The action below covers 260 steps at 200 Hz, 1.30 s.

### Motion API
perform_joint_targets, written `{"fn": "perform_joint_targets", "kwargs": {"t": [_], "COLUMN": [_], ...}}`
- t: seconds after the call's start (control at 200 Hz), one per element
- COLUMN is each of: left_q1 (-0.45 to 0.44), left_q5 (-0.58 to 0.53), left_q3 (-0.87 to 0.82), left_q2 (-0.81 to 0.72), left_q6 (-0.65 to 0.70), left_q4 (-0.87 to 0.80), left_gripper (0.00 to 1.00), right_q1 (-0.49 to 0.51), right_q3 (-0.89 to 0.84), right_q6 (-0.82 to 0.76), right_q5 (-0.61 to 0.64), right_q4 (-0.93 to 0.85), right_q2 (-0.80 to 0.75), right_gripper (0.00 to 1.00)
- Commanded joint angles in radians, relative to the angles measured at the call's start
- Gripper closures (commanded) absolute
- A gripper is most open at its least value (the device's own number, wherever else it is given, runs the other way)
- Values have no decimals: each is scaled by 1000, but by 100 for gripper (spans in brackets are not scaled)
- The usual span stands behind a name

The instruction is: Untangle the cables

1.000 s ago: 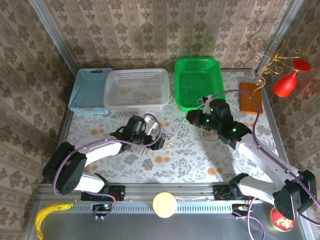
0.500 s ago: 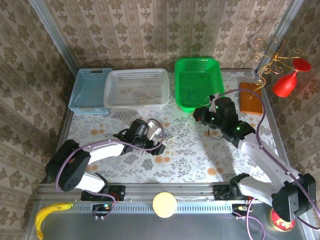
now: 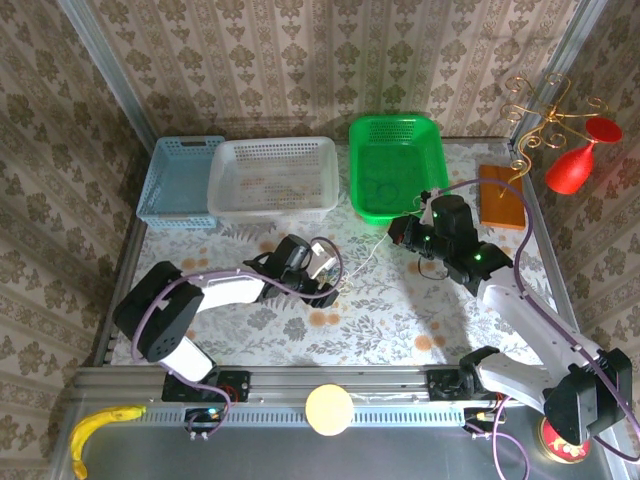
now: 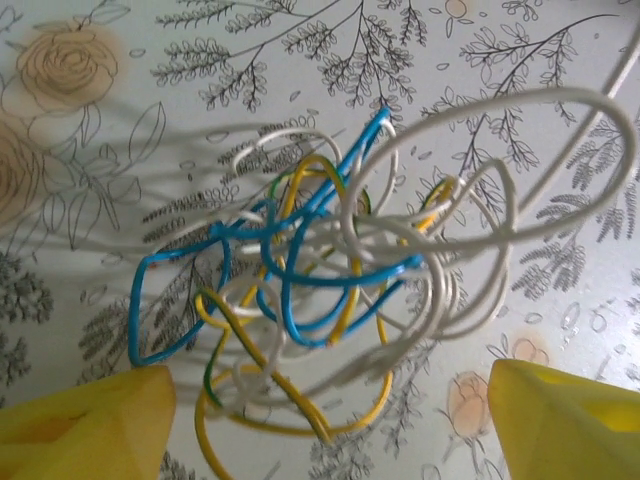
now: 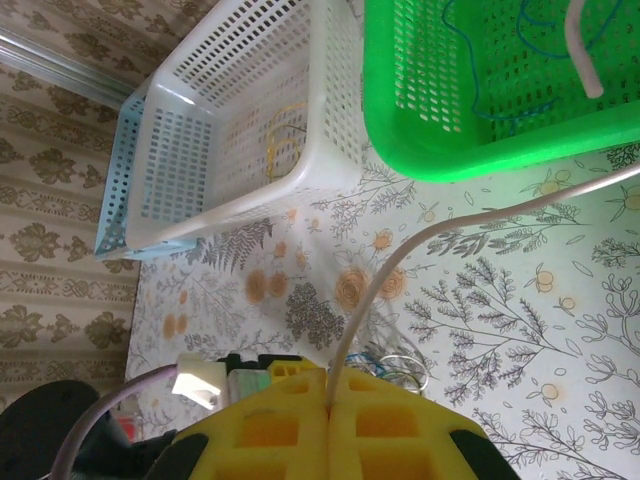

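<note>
We see the cables (image 4: 320, 290) tangled at the middle of the counter (image 3: 380, 330). Our left pincer (image 4: 330, 425) hangs spread either side, probably to anchor them. Our right pincer (image 5: 328, 395) pinches a white cord (image 5: 400, 260), seemingly drawing it free.

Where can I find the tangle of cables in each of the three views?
Top external: tangle near the picture's centre, mid-table.
Left wrist: centre, large and close.
Right wrist: bottom centre, small.
Shared landmark: the floral cloth under it.
</note>
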Motion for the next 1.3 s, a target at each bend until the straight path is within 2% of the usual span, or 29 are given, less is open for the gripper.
{"fn": "perform_joint_targets", "kwargs": {"t": [0.0,0.125,0.19,0.265,0.315,0.69,0.88,1.02,1.295], "left_q1": [-7,-7,-7,-6,-5,10,30,68,127], "left_q5": [11,17,16,10,3,-49,-187,-240,-235], "left_q3": [47,64,67,61,54,-3,-17,-45,-71], "left_q2": [38,70,76,74,68,3,-34,-82,-174], "left_q6": [35,40,38,33,28,-15,-62,-111,-156], "left_q4": [19,21,22,23,21,32,-13,-35,-78], "left_gripper": [26,43,60,88,100,100,100,100,100], "right_q1": [-8,-27,-49,-88,-118,-292,-407,-479,-604], "right_q3": [14,15,17,22,26,96,132,158,163], "right_q6": [-13,-9,-10,-10,-7,17,59,84,111], "right_q5": [13,-9,-21,-44,-68,-222,-269,-298,-330], "right_q4": [-21,-23,-32,-43,-48,-73,-55,-49,-59], "right_q2": [-29,-43,-59,-84,-101,-155,-177,-185,-224], "right_gripper": [100,100,100,100,100,100,100,100,100]}}
